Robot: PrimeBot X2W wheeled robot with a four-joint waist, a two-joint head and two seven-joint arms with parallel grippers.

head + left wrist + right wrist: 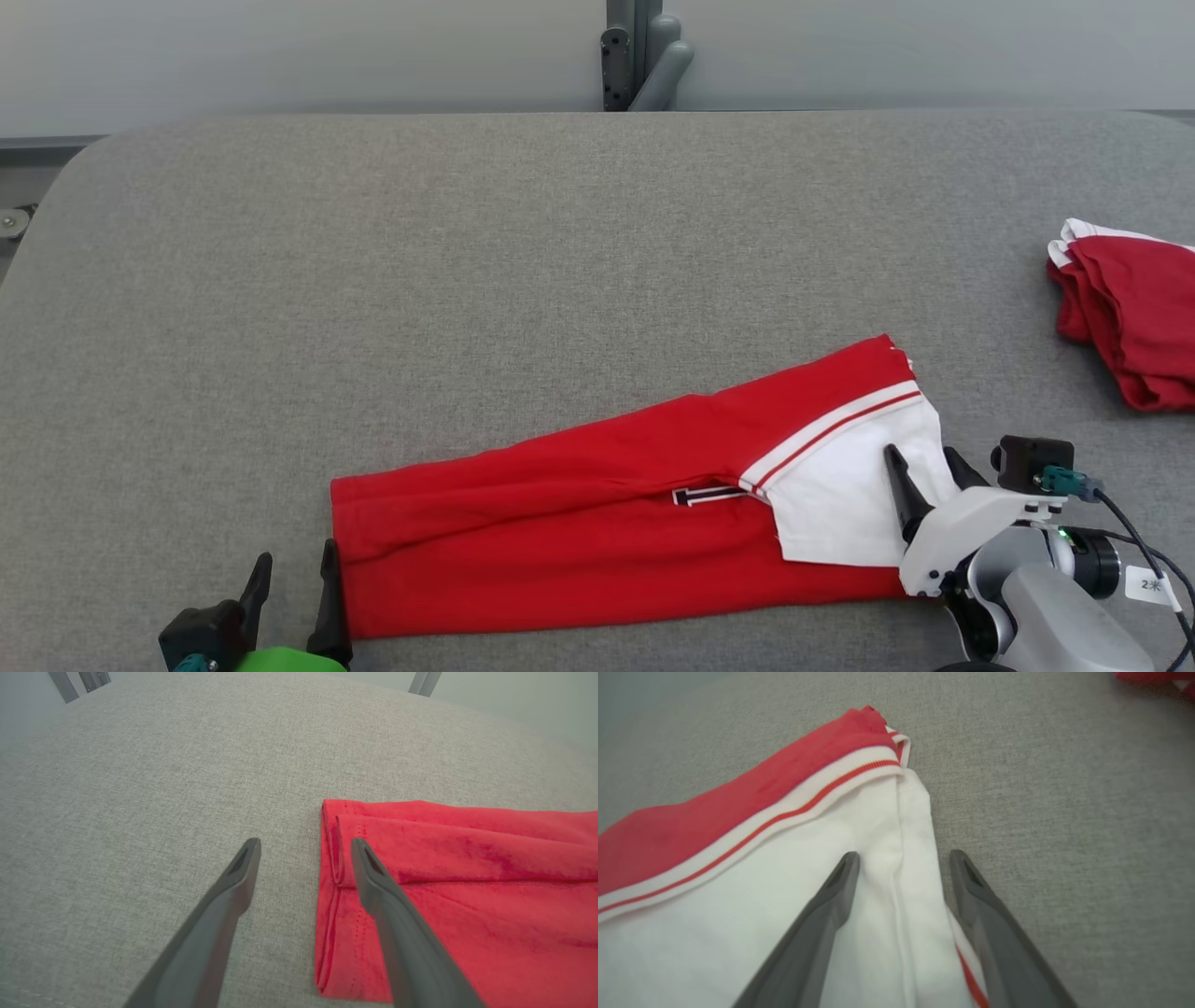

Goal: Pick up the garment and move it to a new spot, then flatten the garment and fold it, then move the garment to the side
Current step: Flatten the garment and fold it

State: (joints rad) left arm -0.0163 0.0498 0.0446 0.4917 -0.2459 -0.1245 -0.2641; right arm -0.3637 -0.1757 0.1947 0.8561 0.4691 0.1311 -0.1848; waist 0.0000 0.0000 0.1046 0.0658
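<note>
Folded into a long strip, the red-and-white cotton garment (pixel 597 523) lies near the front of the grey fabric table (pixel 467 280). The left gripper (pixel 297 551) is spread wide at the red hem, empty. The right gripper (pixel 919 452) gapes over the white end, gripping nothing. A folded red-and-white garment (pixel 1130 317) sits far right.

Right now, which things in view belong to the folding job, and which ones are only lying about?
For the job: the long red and white garment; the grey table under it.
Lying about: the second red garment, folded at the table's right edge; the grey post behind.
</note>
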